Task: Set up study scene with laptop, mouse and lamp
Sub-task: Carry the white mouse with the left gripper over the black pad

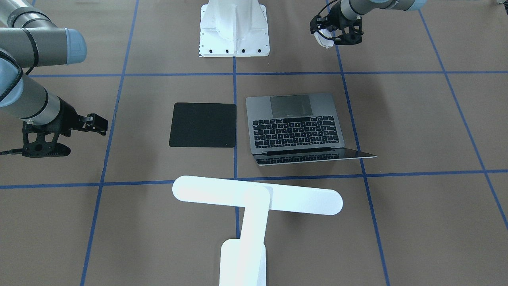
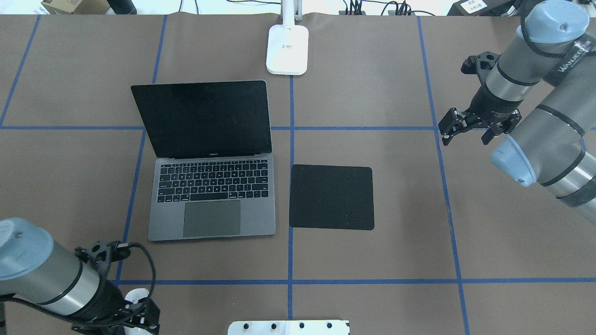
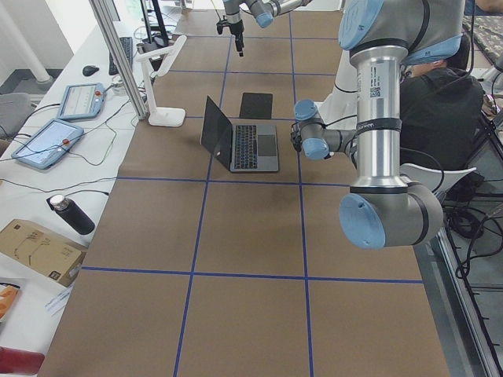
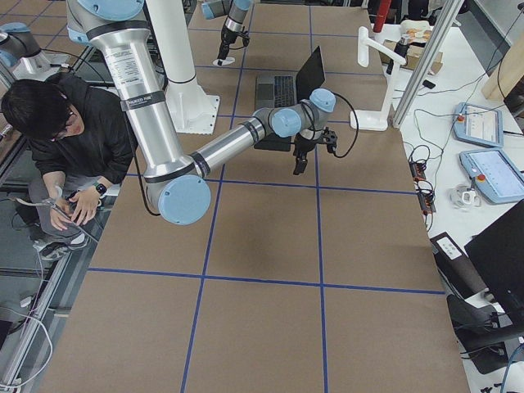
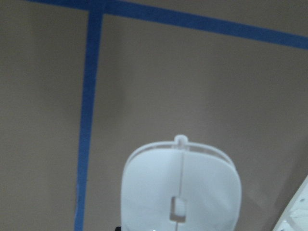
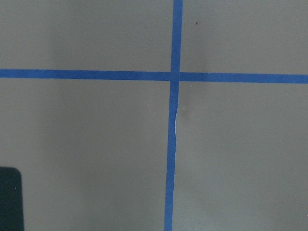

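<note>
The laptop [image 2: 212, 204] stands open on the worktop [image 2: 372, 260], left of the centre tape line as the robot sees it, keyboard toward the robot and dark screen tilted back. The lamp [image 1: 257, 196] stands at the far edge behind it, its light bar lying across the worktop over the strip behind the screen. Both look placed already. We judge the mouse to be the piece left to set.

Just beside the laptop, on the robot's right, lies a flat black pad [image 2: 331, 197], its edges square to the laptop's. It is the likely home for the mouse.

The right tool [image 2: 467, 135] hovers released and empty, well off to the right of the pad – the nearer arm, but with nothing to carry. The left tool [image 1: 333, 35] is at the near-left corner, off the laptop's front-left corner, clenched around the mouse [image 5: 180, 192]. The mouse hangs above the worktop.

So the coming move turns on one line: the pad lies to the robot's right of the left tool and a little farther out, with the laptop's front edge along the way. In the wrist view the mouse's long axis runs straight up the picture – roughly parallel to the tape line beside it.
</note>
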Available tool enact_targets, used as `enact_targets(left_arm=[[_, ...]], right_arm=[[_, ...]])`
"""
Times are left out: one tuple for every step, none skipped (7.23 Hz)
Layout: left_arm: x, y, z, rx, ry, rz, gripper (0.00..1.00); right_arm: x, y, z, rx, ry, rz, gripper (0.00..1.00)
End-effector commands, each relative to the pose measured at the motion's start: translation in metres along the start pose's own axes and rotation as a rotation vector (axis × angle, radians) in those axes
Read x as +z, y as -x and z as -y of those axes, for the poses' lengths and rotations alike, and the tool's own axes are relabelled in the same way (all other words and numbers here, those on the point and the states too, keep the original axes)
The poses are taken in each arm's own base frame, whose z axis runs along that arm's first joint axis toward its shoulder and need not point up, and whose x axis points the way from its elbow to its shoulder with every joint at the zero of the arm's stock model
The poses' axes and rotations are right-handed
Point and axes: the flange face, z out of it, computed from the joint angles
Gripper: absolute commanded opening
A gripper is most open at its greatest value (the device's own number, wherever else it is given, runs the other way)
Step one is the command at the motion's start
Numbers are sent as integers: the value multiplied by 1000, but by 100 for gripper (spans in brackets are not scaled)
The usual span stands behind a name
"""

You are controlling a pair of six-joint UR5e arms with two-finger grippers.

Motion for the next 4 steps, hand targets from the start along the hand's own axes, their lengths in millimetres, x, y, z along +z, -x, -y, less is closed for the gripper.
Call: enact_targets(left_arm=[[-28, -96, 17, -19, -50, 24, 30], [-38, -136, 20, -12, -63, 49, 30], [-36, -177, 28, -15, -70, 47, 30], [-28, -214, 42, -13, -81, 42, 30]], right_arm=[[2, -1, 1, -2, 0, -1, 99], [1, -3, 1, -1, -1, 1, 99], [1, -8, 0, 3, -1, 0, 99], [-5, -17, 4, 19, -11, 0, 99]])
